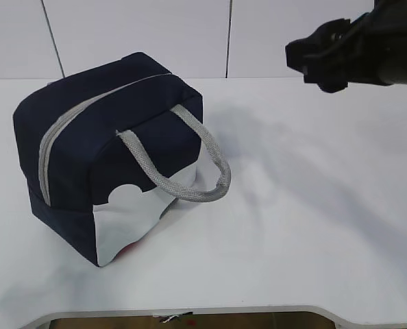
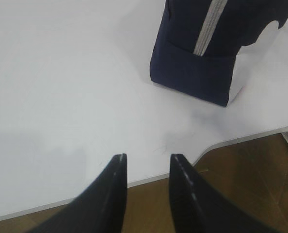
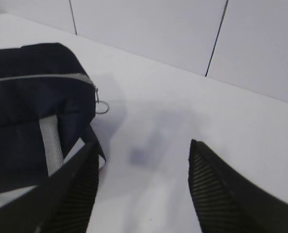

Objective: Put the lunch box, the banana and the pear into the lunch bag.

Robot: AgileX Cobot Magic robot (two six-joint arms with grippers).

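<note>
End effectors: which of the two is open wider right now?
The right end effector. Its fingers stand far apart over the table beside the lunch bag; the left end effector shows only a narrow gap. Both hold nothing.

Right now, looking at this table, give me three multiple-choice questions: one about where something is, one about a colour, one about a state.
1. Where on the white table does the boxy navy-blue fabric lunch bag stand in the exterior view?
A left B right C far right edge
2. What colour are its webbing handles?
A red B grey C yellow
3. How is its zipper?
A wide open B closed C torn off

A: the bag fills the left half.
B: the looped straps are grey.
B: the grey zipper line runs unbroken, ring pull at the end.
</note>
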